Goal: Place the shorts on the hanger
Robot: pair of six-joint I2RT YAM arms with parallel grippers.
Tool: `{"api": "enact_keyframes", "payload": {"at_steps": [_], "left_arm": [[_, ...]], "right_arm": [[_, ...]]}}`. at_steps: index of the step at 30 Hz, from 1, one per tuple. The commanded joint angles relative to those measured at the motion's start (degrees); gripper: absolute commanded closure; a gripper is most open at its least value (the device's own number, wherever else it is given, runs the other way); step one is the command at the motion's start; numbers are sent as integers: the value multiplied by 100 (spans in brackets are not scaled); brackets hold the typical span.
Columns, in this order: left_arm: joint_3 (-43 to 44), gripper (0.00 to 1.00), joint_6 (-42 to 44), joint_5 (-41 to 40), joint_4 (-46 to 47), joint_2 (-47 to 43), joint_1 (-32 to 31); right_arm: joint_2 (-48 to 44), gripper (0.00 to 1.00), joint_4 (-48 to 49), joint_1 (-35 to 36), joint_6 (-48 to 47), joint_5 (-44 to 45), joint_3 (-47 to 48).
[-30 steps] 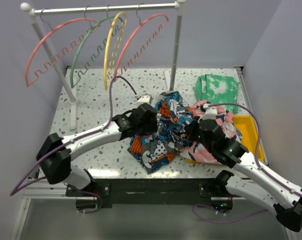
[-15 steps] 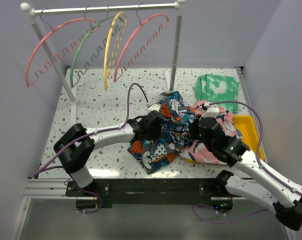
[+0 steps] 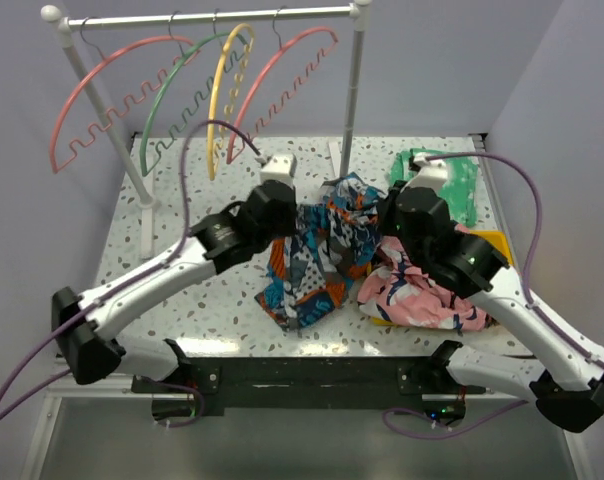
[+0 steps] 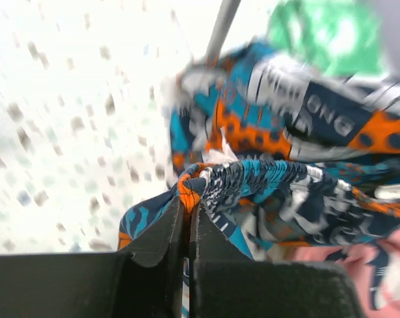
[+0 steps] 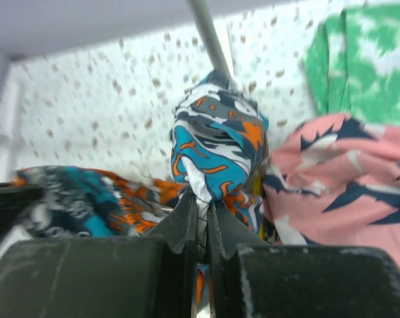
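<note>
- Fingers of the left gripper point(image 4: 187, 207) are clenching on the elastic waistband of the shorts point(image 4: 286, 192), pinching an orange and blue fold between the pads.
- Fingers of the right gripper point(image 5: 201, 199) are clamping tight on another bunched part of the shorts point(image 5: 216, 146), with cloth rising above the tips.
- Seen from above, the shorts point(image 3: 317, 250) are stretching between the two grippers near the middle of the speckled table point(image 3: 182, 200), their lower part trailing on it.
- Just beside them, the pink floral garment point(image 3: 417, 295) is lying partly over a yellow tray point(image 3: 502, 250), while the green tie-dye cloth point(image 5: 365, 59) is lying behind it.
- Well apart from the shorts, the nearer coral-pink hanger point(image 3: 265, 68) is hanging on the rail point(image 3: 212, 15), and the other coral-pink hanger point(image 3: 102, 66) is hanging at the rail's left end.
</note>
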Motion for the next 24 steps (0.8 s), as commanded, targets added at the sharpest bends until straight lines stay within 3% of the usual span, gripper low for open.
{"api": "enact_keyframes", "payload": {"at_steps": [1,3,8,11,15,18,19,22,23,24], "left_arm": [[1512,100,1224,-904,-267,-556,22],[2065,100,1942,-1089,65,-547,40],[2859,100,2412,-879,-38,-467,58],[2300,100,2386,-1054,-117,-756,84],[1184,100,1721,-932,-318,-1249,189],[-99,100,826,-914,-556,-1776,233],[-450,100,543,-888,-609,-1916,242],[-1752,100,-486,-642,-724,-2461,242],[-2303,100,-914,-485,-724,-2689,242],[-2543,100,-1101,-414,-698,-2778,251]], "right_arm": [[-62,100,215,-35,-283,769,1015],[-18,100,373,-35,-388,726,1435],[-158,100,672,-35,-205,41,1421],[-378,100,1179,-26,374,-1178,413],[-274,99,2473,316,1288,-2526,-2018],[-10,82,2580,843,1378,-2298,-2821],[-1,69,2562,896,1387,-2263,-2955],[-246,49,2150,915,1343,-1939,-3158],[-316,38,1949,915,1256,-1825,-3132],[-387,34,1851,915,1046,-1641,-3002]]}}
